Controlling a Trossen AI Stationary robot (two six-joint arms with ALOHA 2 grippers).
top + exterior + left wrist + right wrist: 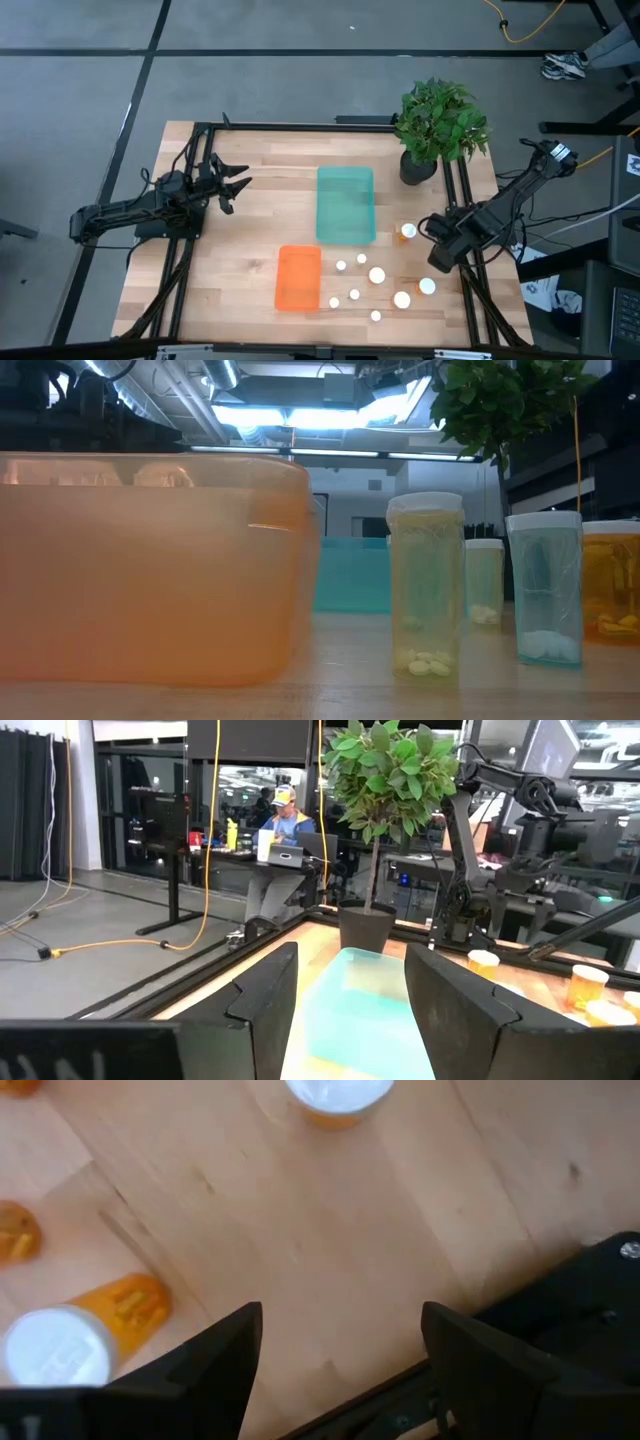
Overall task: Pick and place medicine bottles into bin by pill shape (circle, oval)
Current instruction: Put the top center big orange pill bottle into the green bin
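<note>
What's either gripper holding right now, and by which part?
Nothing. The right gripper is open over bare table by the medicine bottles, with nothing between its fingers. The left gripper is open and empty too, parked facing the teal bin.

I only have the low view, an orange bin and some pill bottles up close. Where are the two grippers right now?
Observer: The right gripper hangs over the table near its right edge, jaws open, nothing between them.
Operator: And the left one?
Observer: The left gripper waits left of the teal bin, jaws open.
Operator: How many bottles are out?
Observer: Nine medicine bottles sit on the table, right of the orange bin.
</note>
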